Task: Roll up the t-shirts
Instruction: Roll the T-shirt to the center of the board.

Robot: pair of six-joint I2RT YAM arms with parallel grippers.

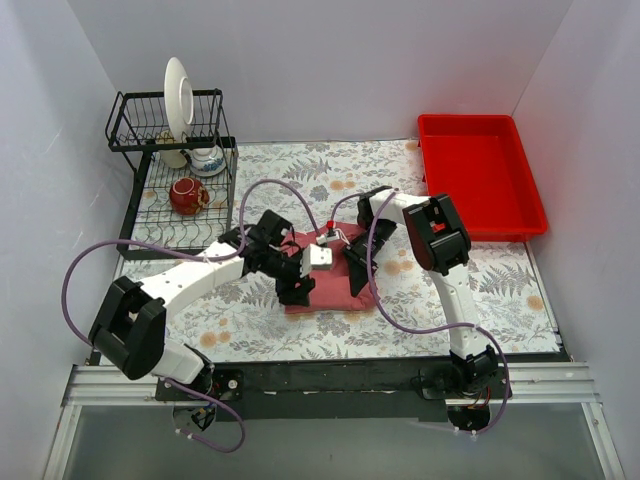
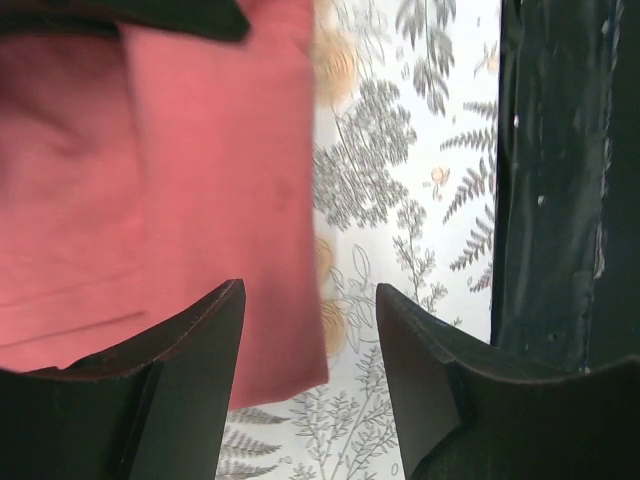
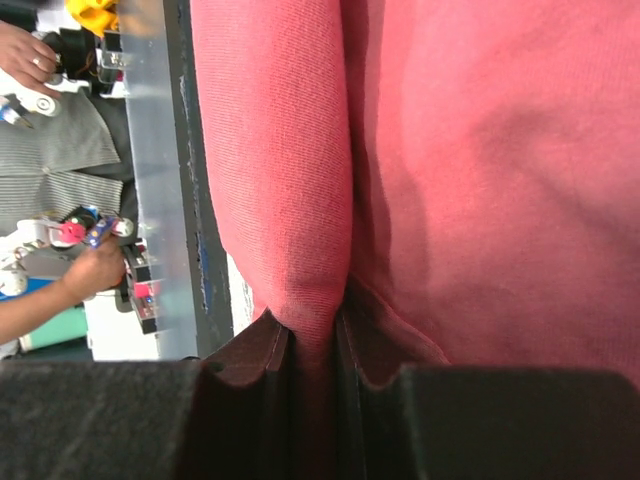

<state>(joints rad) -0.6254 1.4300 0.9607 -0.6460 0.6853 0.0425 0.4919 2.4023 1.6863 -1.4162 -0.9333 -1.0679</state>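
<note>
one t-shirt (image 1: pixel 335 298) — right pincer (image 3: pixel 308 325) pinching its fold, left pincer (image 2: pixel 310 297) partly open.

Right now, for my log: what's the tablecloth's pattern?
Tablecloth: white with grey ferns, orange blooms; left wrist view.

A robotics lab's test cell dressed as a kitchen: plain white walls (image 1: pixel 330 60) box in a counter (image 1: pixel 500 290) spread with fern-print cloth, where a wire dish rack (image 1: pixel 140 215) holds a plate (image 1: pixel 178 95), a teapot (image 1: pixel 207 160) and a red cup (image 1: pixel 187 196). The left arm (image 1: pixel 190 280) and right arm (image 1: pixel 455 290), trailing purple cables (image 1: pixel 75 270), rise beside an aluminium rail (image 1: pixel 320 385) at the near edge; beyond it, a person in a grey striped top (image 3: pixel 60 150) is seen amid loose gear.
</note>
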